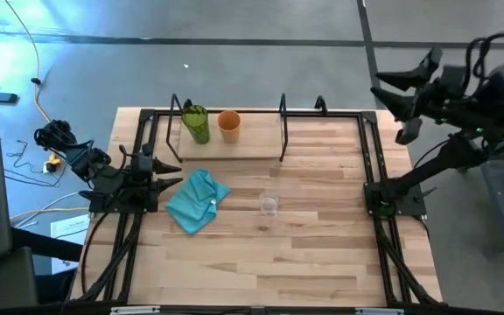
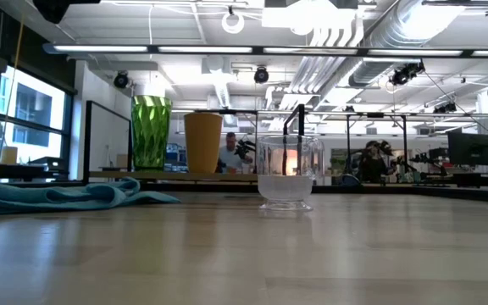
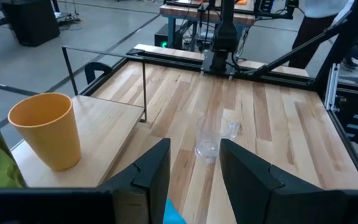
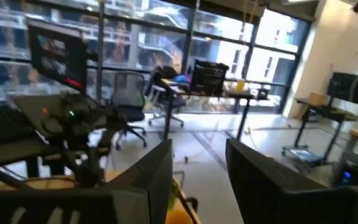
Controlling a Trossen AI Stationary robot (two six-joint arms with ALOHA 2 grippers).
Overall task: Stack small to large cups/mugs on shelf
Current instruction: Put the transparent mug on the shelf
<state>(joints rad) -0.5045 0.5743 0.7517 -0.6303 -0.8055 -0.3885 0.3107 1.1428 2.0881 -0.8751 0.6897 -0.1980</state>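
The green tumbler [image 1: 196,123] and the orange-tan cup [image 1: 228,125] stand upright side by side on the shelf's light plank [image 1: 243,147] at the table's far side. The small clear glass cup [image 1: 269,204] stands upright on the tabletop, in front of the shelf. My left gripper [image 1: 171,182] waits open at the table's left edge, pointing toward the glass cup [image 3: 209,138]; its wrist view also shows the orange cup [image 3: 47,129]. My right gripper [image 1: 383,90] is open, raised above the far right corner, touching nothing. In the low view the glass [image 2: 288,174] is nearest.
A light blue cloth [image 1: 197,199] lies crumpled between my left gripper and the glass cup. Black wire posts [image 1: 283,127] rise from the shelf's ends. A black frame [image 1: 370,166] runs along the table's sides. Bare wood fills the near half. People sit in the room beyond [image 2: 230,152].
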